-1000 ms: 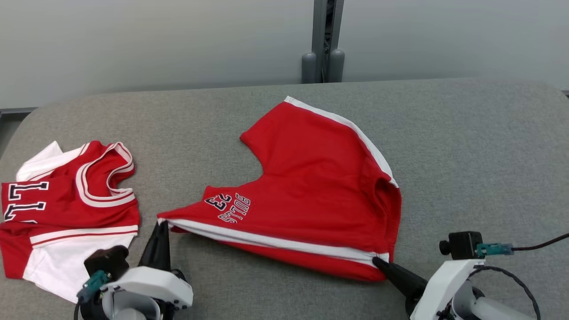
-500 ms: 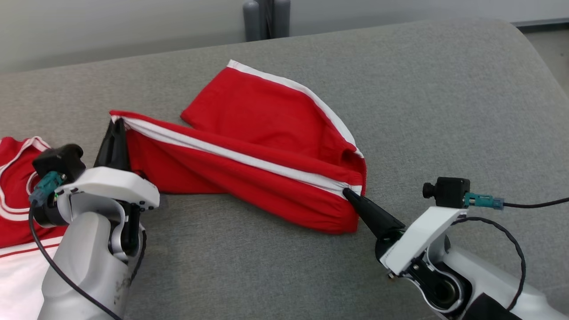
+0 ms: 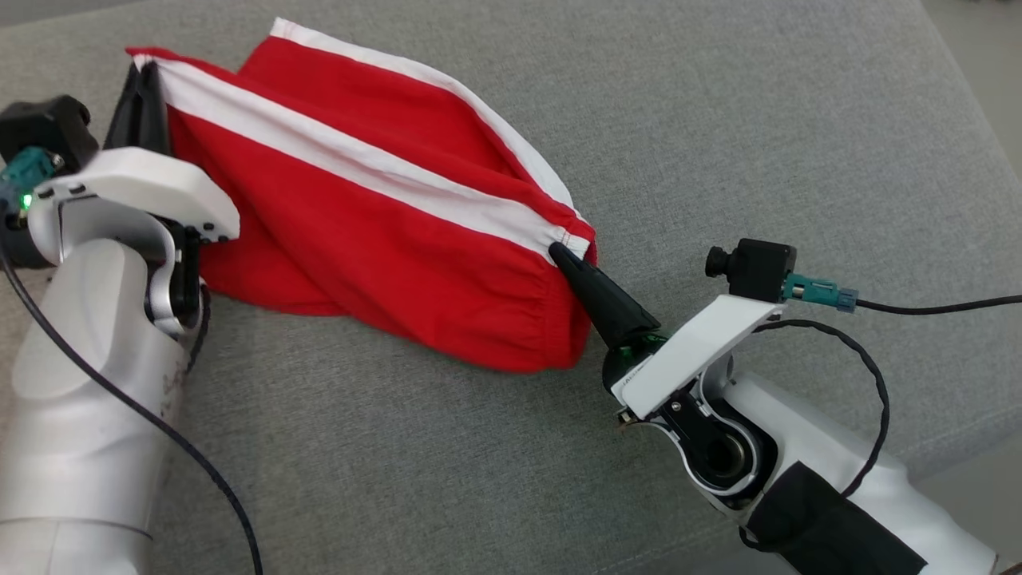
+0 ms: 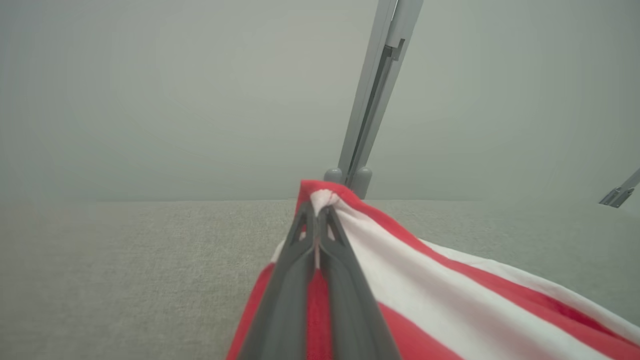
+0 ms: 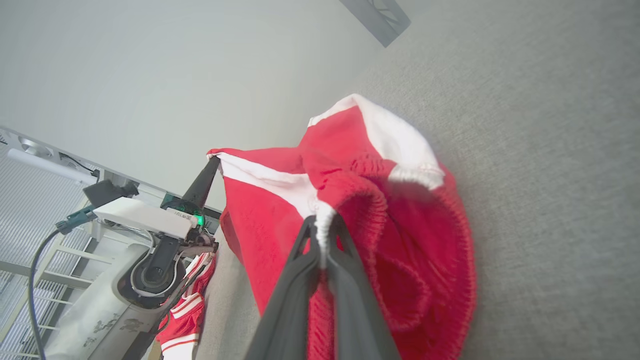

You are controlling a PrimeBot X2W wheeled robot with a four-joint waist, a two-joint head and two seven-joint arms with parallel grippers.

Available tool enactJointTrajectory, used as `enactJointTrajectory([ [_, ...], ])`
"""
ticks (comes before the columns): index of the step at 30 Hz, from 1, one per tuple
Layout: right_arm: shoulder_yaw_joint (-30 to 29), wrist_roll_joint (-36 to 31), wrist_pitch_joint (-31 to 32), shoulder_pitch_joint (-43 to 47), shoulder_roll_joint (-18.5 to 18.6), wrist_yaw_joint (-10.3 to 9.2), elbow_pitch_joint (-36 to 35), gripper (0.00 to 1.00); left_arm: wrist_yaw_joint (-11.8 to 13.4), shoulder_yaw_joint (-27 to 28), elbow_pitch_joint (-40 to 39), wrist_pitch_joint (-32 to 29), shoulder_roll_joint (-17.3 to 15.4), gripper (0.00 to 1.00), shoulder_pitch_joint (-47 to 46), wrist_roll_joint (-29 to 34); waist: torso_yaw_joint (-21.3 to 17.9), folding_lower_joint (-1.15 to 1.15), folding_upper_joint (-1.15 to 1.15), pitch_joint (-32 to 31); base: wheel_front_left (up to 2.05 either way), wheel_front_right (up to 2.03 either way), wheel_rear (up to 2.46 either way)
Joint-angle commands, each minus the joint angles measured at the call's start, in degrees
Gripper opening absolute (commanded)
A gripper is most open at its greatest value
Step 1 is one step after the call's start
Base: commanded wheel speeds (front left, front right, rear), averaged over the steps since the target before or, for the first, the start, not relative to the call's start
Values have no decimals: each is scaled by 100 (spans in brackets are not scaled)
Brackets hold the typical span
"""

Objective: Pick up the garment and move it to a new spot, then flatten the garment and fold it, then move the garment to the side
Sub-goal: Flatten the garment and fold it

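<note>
Red shorts (image 3: 359, 216) with white side stripes and a gathered waistband hang stretched between my two grippers above the grey surface. My left gripper (image 3: 144, 72) is shut on one striped corner (image 4: 325, 197). The waistband end by the white stripe is pinched in my shut right gripper (image 3: 559, 254), seen close in the right wrist view (image 5: 322, 225). The shorts' lower part sags onto the surface. A bit of the garment, the red jersey with white-and-red trim (image 5: 186, 312), lies low at the left of the right wrist view, under my left arm (image 5: 150, 260).
The grey padded surface (image 3: 718, 120) has bare room to the right and front of the shorts. Its rounded right edge (image 3: 970, 136) drops to the floor. A grey post (image 4: 370, 100) stands against the pale wall behind the far edge.
Both grippers have lifted the striped near edge of the shorts and carried it away from me, so the lettering is now hidden. The head camera has tilted down and turned right.
</note>
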State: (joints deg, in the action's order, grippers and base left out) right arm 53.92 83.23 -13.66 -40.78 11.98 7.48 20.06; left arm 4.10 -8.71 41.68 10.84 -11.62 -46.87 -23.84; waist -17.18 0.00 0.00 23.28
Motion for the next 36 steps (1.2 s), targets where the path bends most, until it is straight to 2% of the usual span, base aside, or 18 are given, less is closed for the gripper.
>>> enactJointTrajectory([
  [1, -62, 31, -62, -100, -26, 4, -15, 0, -5, -54, 95, 4, -35, 0, -273, 81, -230, 0, 0, 284, 0, 0, 0],
  [13, -536, -133, -156, -85, -361, 4, 265, 0, -144, -621, 984, -2, -30, 0, -1416, 574, -562, 0, 0, 705, 0, 0, 0],
  [19, -855, -245, -155, -49, -527, 4, 235, 0, -69, -698, 1461, 89, 53, 0, -1884, 617, -672, 0, 0, 837, 0, 0, 0],
  [24, -1109, -377, -156, -103, -662, 4, 210, 0, -40, -828, 1878, 44, -22, 0, -2226, 735, -726, 0, 0, 929, 0, 0, 0],
  [36, -1217, -530, -152, -289, -835, 4, 194, 0, 8, -959, 2626, 56, -141, 0, -2643, 765, -785, 0, 0, 1154, 0, 0, 0],
])
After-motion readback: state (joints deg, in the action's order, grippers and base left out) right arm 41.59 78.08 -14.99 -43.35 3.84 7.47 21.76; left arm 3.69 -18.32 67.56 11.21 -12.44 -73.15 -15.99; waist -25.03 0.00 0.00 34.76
